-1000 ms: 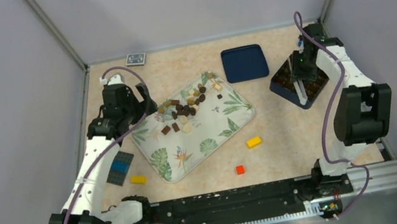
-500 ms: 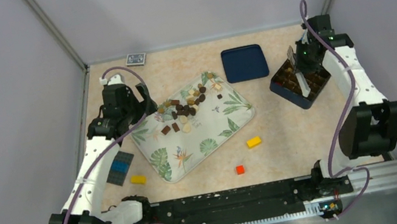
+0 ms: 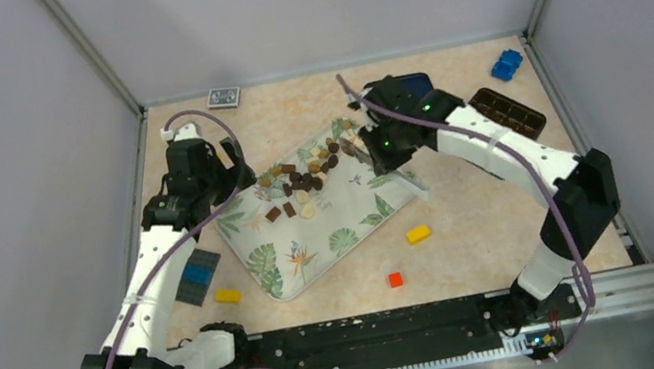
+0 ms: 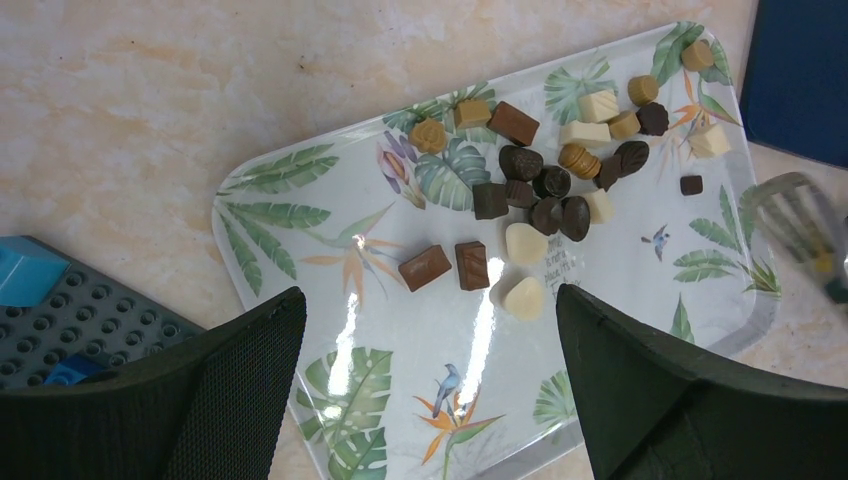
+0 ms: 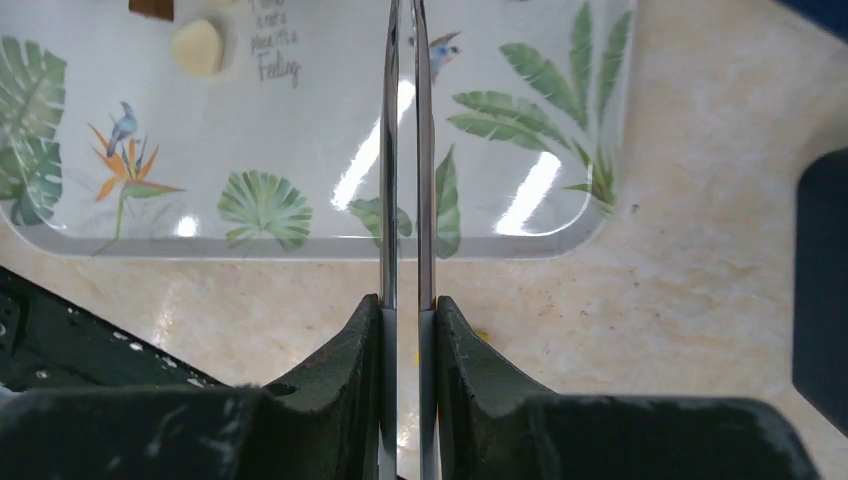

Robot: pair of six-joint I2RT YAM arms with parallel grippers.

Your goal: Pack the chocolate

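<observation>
**Right gripper clamping tweezers at the tray: entry for the pick step**

Right gripper (image 5: pixel 405 305): clenching a pair of metal tweezers (image 5: pixel 389 150), with both fingers pressing the two thin blades almost together. The blades are running out of the top of the wrist view, so their tips cannot be seen there, and nothing is showing between them.

Left gripper (image 4: pixel 430 300): hanging with its jaws spread wide over the left end of the leaf-print tray (image 3: pixel 353 241), grasping nothing.

Step in hand, as judged: bringing the tweezers to the pile to lift one piece.
- The blades are probably needing to be let apart enough to straddle a single piece.
- An outlying piece at the near edge of the pile is looking easier than one in the crowded middle.
- The tray is looking glossy, so a steep approach and a gentle squeeze should be keeping the piece from skidding.

Chocolate (image 3: pixel 306 173): lying loose on the far half of the tray, dark, light brown and cream pieces together.
- In the overhead view the pile is sitting just left of the right gripper (image 3: pixel 384 144).
- In the right wrist view only a few brown and cream pieces are showing, up and to the left of the blades, apart from them.
- In the left wrist view the pile is spreading beyond the open fingers.

Compartment box (image 3: pixel 508 112): waiting at the far right, well apart from the pile.
</observation>
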